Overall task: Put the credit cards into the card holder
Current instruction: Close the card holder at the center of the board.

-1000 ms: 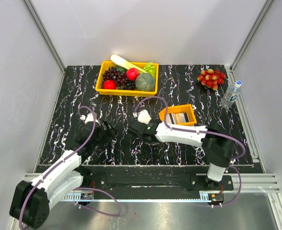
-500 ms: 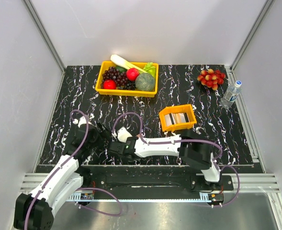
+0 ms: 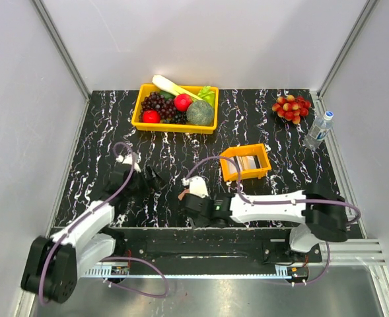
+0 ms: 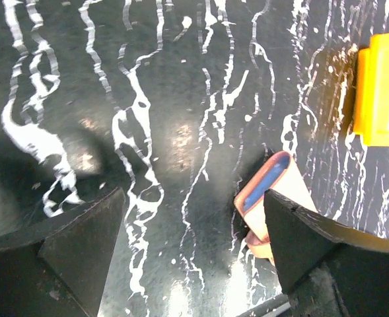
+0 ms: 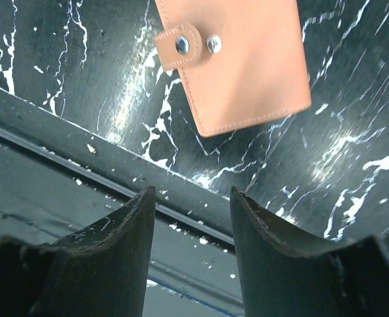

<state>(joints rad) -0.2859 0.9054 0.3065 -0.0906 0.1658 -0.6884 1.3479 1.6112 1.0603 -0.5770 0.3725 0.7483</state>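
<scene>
Unsnapped card holder (image 5: 237,63) lying flat on black marbled table (image 5: 353,132) near front edge, right gripper (image 5: 193,198) partly open just short of it, gripping nothing, left gripper (image 4: 193,195) spread wide, empty, credit cards (image 3: 248,160) in orange tray (image 3: 252,176).

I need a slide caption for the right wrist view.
Tan card holder lying flat on the marbled table, beyond the open right gripper.

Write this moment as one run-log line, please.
left gripper: open, empty | right gripper: open, near card holder | card holder: folded, flat on table, ungripped | credit cards: in orange tray
</scene>
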